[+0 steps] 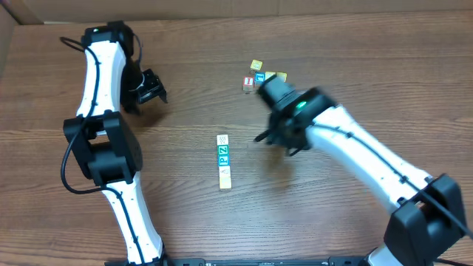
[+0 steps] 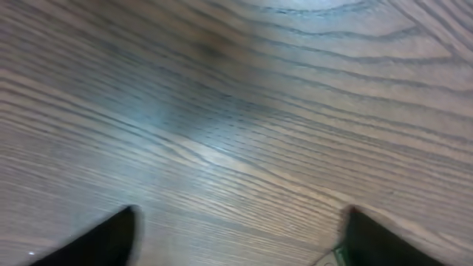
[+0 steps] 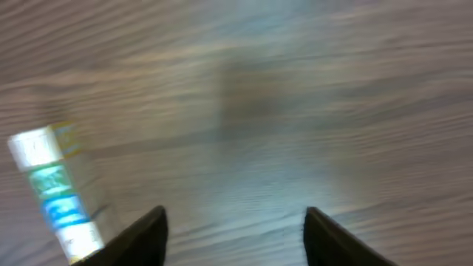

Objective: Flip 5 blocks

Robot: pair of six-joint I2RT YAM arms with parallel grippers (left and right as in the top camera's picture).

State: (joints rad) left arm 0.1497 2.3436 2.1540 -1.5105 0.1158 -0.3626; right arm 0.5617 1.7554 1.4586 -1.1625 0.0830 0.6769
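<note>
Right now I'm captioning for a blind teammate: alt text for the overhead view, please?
Five small wooden letter cubes lie in a straight row mid-frame, blue P and green Z faces up. The right gripper hovers open to their right, the left gripper open at far left; a cluster of yellow and lettered cubes sits beyond.

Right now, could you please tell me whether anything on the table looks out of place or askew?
Nothing stands out. The blocks lie end to end in one tidy row at the centre, none tipped or strayed. The loose cluster of other cubes sits apart farther back, partly hidden by the right arm.
</note>
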